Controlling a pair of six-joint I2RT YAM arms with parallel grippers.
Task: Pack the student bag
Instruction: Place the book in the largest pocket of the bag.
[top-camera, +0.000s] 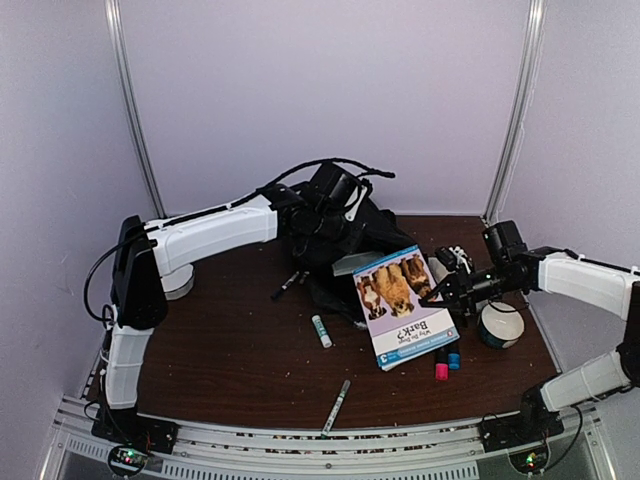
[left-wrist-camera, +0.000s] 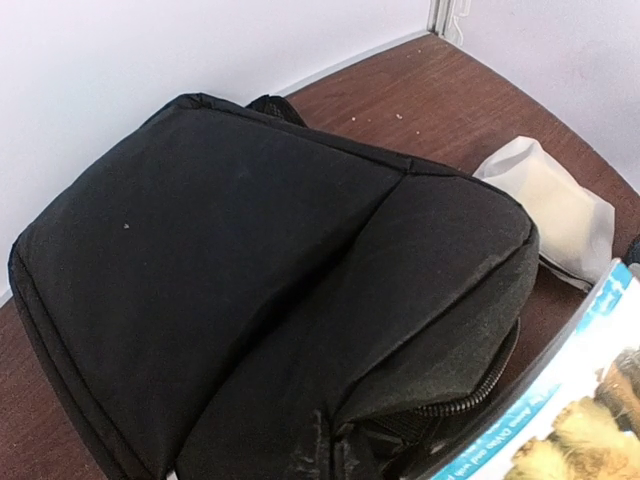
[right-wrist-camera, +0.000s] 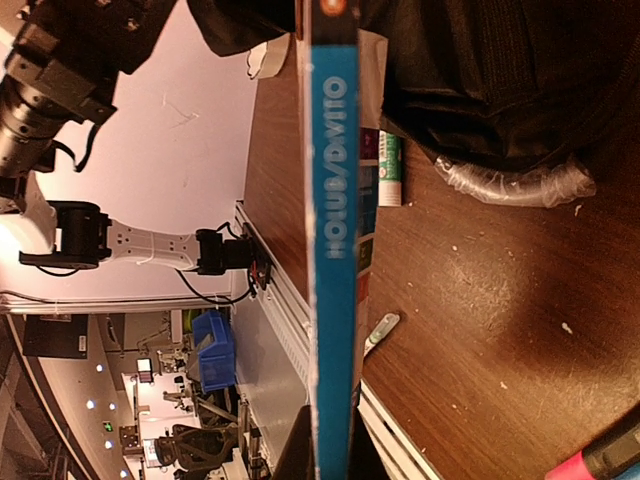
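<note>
1. While the student bag (top-camera: 370, 235) lies at the back of the tabletop (top-camera: 230, 350), close to the wall, we cannot see into it, so we judge the packing to be at an early stage.
2. The right jaws are clamped on the right edge of the book (top-camera: 400, 300). They hold it tilted, with its far corner at the bag's zipped opening. We read this as an item on its way in, but not yet inside.
3. The left jaws are closed, up at the top of the bag. We cannot tell whether they pinch the fabric.
4. Several things lie loose on the tabletop: a glue stick (top-camera: 321, 331), a marker (top-camera: 337, 405) near the front edge, a dark pen (top-camera: 287, 284) by the bag, and a pink marker (top-camera: 441, 371) touching a blue one (top-camera: 454, 360).
5. A round roll (top-camera: 498, 325) sits under the right arm, and a white packet (left-wrist-camera: 550, 210) lies just beside the bag.
6. In our judgement, most of the work is ahead.
</note>
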